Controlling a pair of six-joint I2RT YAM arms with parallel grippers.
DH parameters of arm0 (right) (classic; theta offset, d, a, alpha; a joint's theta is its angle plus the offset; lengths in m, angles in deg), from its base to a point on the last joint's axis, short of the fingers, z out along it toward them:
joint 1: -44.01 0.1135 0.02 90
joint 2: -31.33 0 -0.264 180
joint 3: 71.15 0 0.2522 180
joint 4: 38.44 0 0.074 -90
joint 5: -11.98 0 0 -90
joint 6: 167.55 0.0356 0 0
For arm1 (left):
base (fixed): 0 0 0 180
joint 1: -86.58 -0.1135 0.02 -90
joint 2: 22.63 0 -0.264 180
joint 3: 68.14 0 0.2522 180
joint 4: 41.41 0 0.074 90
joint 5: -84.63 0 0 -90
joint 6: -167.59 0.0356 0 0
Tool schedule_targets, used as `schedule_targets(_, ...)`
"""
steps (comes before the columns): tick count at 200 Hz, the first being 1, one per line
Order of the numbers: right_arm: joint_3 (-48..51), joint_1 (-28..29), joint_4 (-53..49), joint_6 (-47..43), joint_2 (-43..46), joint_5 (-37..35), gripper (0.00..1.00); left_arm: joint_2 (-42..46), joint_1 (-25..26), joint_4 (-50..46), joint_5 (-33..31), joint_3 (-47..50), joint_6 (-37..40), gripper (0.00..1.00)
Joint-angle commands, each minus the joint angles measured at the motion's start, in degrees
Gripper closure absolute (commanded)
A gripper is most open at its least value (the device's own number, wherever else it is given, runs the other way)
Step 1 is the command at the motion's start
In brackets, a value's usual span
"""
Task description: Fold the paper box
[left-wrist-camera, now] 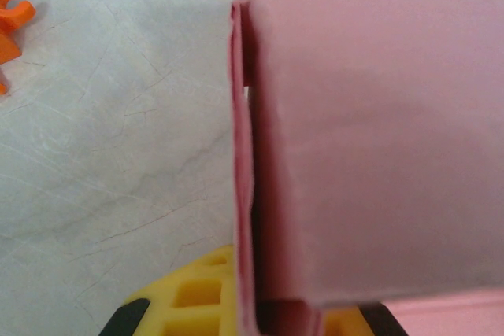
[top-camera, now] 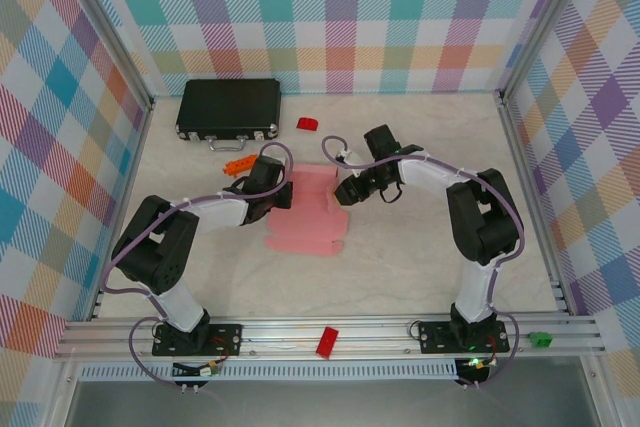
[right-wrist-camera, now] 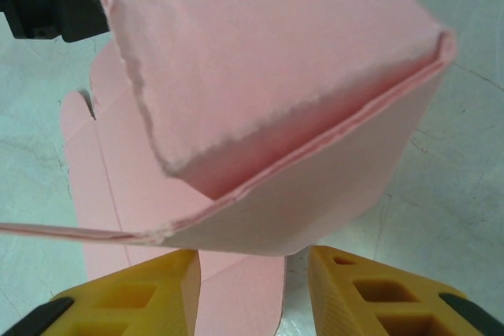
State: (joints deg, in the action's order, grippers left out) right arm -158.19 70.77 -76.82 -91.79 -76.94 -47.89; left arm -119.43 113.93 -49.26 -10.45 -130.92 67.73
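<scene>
Left tool (top-camera: pixel 272 187) is clamped tight on the pink paper box (top-camera: pixel 305 219) at the edge nearest the black case (top-camera: pixel 228 107). The half-folded card lies on the counter (top-camera: pixel 420 257), on the arms' side of that case. Right tool (right-wrist-camera: pixel 252 273) has its fingers parted at a raised flap, gripping nothing.

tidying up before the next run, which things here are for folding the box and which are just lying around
For the job: light-pink thin card paper box.

Lying about: black hard case; small red block; orange plastic piece; second red block on the front rail.
</scene>
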Motion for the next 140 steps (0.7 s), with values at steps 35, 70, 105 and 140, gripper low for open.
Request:
schedule_targets(35,-0.27,0.81,2.83,0.84,0.94,-0.17,0.58,-0.85,0.83,-1.61,0.37,-1.23,-1.18,0.98)
schedule_targets(70,2.52,1.67,11.72,6.71,1.28,-7.92,0.57,-0.13,0.86,-2.37,2.1,-1.25,-0.74,0.98)
schedule_targets(105,6.25,2.62,20.13,11.84,1.34,-17.21,0.58,0.42,0.93,-2.92,2.28,-0.44,-0.16,0.98)
schedule_targets(140,9.76,4.41,28.13,14.2,0.91,-24.44,0.6,0.51,0.92,-2.83,2.95,-0.38,0.28,0.98)
